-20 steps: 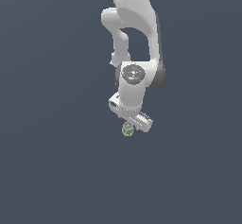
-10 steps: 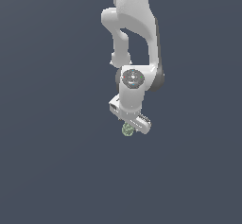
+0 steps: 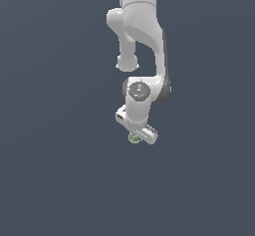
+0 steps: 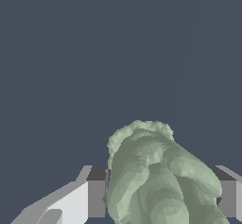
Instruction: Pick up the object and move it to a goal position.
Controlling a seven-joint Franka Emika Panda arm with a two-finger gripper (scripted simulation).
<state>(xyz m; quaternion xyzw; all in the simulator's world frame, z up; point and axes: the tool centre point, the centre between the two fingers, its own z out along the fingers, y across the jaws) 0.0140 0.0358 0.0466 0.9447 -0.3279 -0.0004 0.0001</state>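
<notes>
The object (image 3: 133, 137) is a small pale green, mottled, lumpy thing. In the exterior view it peeks out just under the white gripper (image 3: 135, 136), which hangs from the arm in mid-picture. In the wrist view the object (image 4: 158, 178) fills the space between the two fingers (image 4: 96, 198), which stand open on either side of it. The gripper is open around the object. Most of the object is hidden by the hand in the exterior view.
The white arm (image 3: 142, 41) comes down from the top of the exterior view. All around is a plain dark grey-blue surface with nothing else on it.
The arm and gripper have come down over the object, which has stayed in place and isn't held yet. No clear change otherwise.
</notes>
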